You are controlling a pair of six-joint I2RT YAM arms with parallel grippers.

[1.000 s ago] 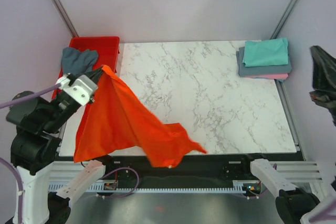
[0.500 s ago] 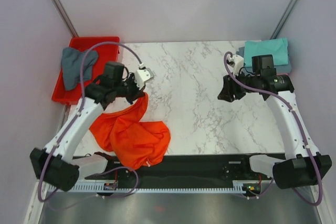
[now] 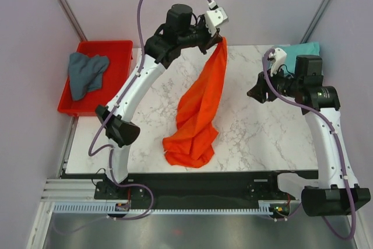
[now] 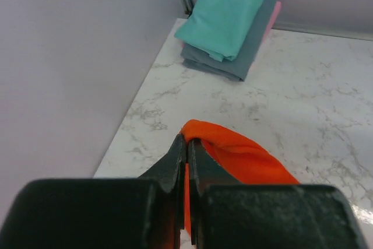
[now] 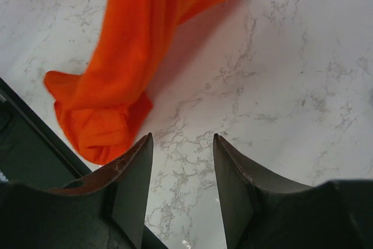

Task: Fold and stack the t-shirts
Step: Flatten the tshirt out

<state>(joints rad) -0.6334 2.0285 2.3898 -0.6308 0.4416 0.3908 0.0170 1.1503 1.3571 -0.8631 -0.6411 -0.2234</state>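
Surface (image 3: 262, 138): orange t-shirt (image 3: 201, 109) hangs from above its far edge, lower end bunched near its front edge, likely lifted to shake out flat. Folded stack (image 4: 230, 21) on its far right corner. Left end effector (image 4: 187, 143) clamps the shirt's top; right end effector (image 5: 182, 138) released, empty.

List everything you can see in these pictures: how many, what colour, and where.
Hanging t-shirt: one, orange, top pinched by the left gripper, lower end bunched on the table near the front edge.
Folded shirts: three, teal over grey over pink, stacked at the table's far right corner.
Crumpled shirt: one, grey-blue, in the tray.
Tray: one, red, beside the table's far left corner.
Table: one, white marble.
Left gripper: shut on the hanging t-shirt, high over the far edge.
Right gripper: open, empty, above the table's right side.
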